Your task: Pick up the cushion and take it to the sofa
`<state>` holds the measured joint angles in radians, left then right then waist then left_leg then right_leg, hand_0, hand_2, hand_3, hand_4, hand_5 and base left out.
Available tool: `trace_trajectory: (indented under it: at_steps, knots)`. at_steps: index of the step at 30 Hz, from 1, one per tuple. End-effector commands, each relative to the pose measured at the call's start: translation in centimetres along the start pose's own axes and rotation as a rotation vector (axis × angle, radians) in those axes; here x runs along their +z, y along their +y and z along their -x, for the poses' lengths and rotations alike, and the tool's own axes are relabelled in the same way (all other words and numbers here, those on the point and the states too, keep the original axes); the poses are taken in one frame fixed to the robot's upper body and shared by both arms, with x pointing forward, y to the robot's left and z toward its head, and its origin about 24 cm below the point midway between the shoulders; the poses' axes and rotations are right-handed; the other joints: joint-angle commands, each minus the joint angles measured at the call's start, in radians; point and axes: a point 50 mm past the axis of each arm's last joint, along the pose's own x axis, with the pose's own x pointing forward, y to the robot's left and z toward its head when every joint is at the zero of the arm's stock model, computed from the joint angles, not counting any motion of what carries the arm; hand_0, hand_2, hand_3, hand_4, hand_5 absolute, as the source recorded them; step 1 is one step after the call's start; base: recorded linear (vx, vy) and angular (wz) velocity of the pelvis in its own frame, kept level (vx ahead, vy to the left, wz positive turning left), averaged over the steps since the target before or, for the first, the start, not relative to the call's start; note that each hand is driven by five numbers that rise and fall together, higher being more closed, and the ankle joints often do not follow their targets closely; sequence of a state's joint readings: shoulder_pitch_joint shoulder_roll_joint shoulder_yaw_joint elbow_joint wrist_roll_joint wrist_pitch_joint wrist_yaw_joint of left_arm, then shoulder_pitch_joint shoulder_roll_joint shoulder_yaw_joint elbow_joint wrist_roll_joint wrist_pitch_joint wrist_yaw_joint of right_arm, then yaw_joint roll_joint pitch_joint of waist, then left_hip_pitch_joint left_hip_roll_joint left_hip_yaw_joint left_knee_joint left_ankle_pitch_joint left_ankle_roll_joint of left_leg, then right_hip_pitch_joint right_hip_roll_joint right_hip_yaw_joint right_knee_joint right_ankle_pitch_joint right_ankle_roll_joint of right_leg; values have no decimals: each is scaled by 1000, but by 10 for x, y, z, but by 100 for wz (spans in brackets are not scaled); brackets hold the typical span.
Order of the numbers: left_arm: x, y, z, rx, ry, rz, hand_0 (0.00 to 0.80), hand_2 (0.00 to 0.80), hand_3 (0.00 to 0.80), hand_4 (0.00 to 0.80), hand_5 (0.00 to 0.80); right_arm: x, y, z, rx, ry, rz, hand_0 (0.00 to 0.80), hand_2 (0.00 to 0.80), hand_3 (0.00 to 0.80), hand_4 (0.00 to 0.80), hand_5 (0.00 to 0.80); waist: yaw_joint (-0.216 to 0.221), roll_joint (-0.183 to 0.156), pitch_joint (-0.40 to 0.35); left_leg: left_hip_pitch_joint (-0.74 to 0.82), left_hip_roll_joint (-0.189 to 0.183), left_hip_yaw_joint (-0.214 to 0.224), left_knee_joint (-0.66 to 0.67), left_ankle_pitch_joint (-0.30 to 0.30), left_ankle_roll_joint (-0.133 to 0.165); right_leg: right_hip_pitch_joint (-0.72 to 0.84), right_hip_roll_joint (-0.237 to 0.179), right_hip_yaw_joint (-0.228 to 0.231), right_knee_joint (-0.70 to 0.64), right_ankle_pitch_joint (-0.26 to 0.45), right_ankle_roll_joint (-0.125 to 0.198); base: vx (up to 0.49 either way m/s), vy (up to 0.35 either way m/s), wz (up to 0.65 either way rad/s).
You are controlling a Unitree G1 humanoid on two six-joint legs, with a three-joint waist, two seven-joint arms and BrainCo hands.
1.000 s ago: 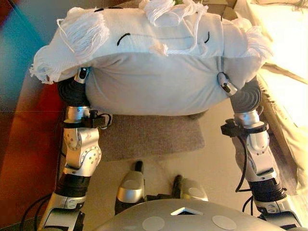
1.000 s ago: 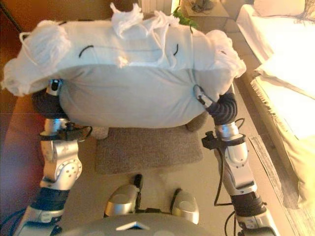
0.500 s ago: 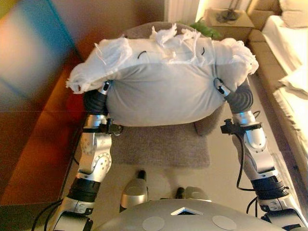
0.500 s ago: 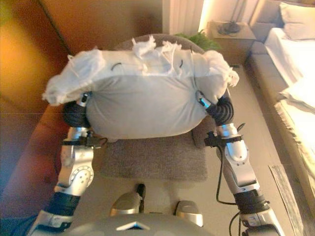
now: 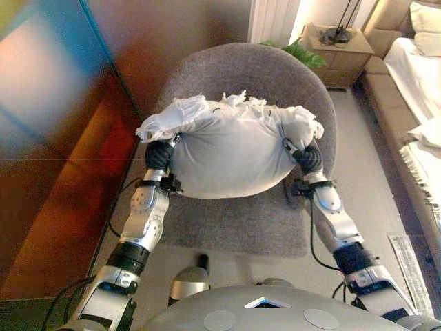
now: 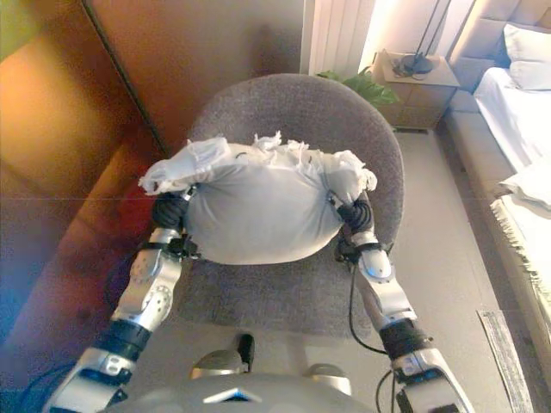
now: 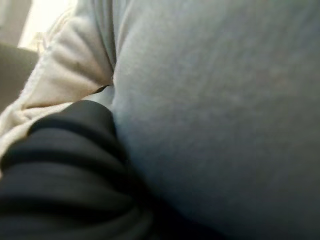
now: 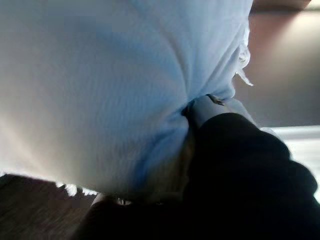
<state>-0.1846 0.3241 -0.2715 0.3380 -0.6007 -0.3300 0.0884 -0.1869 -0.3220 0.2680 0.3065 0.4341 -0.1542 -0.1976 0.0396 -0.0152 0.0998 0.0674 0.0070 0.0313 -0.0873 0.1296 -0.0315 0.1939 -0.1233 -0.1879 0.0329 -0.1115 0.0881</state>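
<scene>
The cushion (image 5: 231,155) is pale grey with white tassels along its top. I hold it between both hands, just above the seat of a round grey armchair (image 5: 241,76). My left hand (image 5: 160,155) grips its left end and my right hand (image 5: 306,157) grips its right end, each with the thumb pressed into the fabric. The fingers are hidden behind the cushion. In the left wrist view the cushion (image 7: 215,100) fills the picture past the hand's dark cover (image 7: 65,170). In the right wrist view the fabric (image 8: 100,75) bunches at my right hand (image 8: 240,170).
A brown wooden wall (image 5: 62,103) runs along the left. A bedside table (image 5: 341,48) with a lamp and a green plant (image 5: 303,54) stands behind the chair at the right. A bed with white bedding (image 5: 420,69) lies along the right edge.
The cushion and both hands now sit farther from the head camera, lower and over the grey armchair. The whole picture has shifted, so the camera has moved too.
</scene>
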Motion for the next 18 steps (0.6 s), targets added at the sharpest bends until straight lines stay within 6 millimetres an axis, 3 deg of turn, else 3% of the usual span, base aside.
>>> trace_trajectory:
  at_steps: [1,8,18]
  knots:
    - [21,-51,-43,-164,-98,-23,800,800,800,800,800,44,42,-31,90,-147,-59,800,800,800,800,800,-26,-4,-44,105,41,42,3,-160,-31,-33,-48,29,-114,158,45,109,25,-7]
    - [-9,-52,-51,-113,74,-73,800,800,800,800,800,13,43,-38,-9,16,-46,800,800,800,800,800,-42,12,-68,149,37,58,0,-174,-31,0,-53,40,-118,161,53,141,1,-9]
    - [-72,-13,-26,71,501,-191,800,800,800,800,800,-57,16,-25,-44,473,-98,800,800,800,800,800,-45,5,-124,215,39,69,0,-180,-41,65,-39,46,-120,156,57,185,-38,-8]
